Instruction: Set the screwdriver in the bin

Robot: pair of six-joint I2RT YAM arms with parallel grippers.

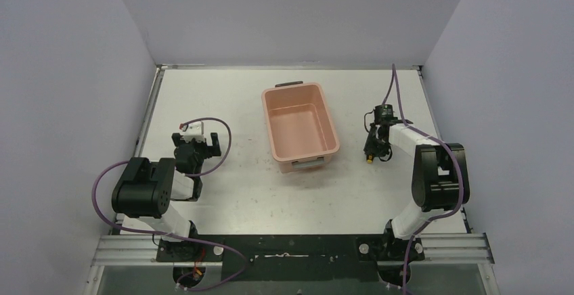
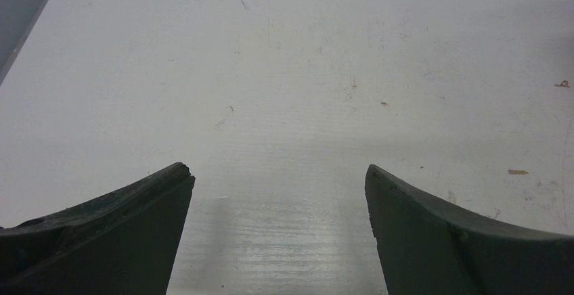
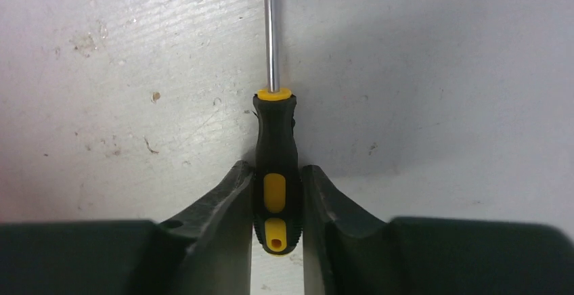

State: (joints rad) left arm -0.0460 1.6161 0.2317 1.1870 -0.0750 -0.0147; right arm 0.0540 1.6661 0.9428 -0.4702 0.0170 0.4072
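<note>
The screwdriver (image 3: pixel 274 132) has a black handle with yellow inserts and a thin metal shaft pointing away from the wrist camera. My right gripper (image 3: pixel 277 173) is shut on its handle, low over the table. In the top view the right gripper (image 1: pixel 371 145) is to the right of the bin, with the screwdriver's yellow end (image 1: pixel 369 160) showing below it. The salmon-pink bin (image 1: pixel 302 153) stands in the middle of the table, with nothing in it. My left gripper (image 1: pixel 197 139) is open and empty, left of the bin. The left wrist view shows the left gripper (image 2: pixel 279 173) over bare table.
The bin has a dark handle (image 1: pixel 290 84) at its far end and a pale grey one (image 1: pixel 308 164) at its near end. Grey walls enclose the white table (image 1: pixel 271 193) on three sides. Purple cables loop from both arms.
</note>
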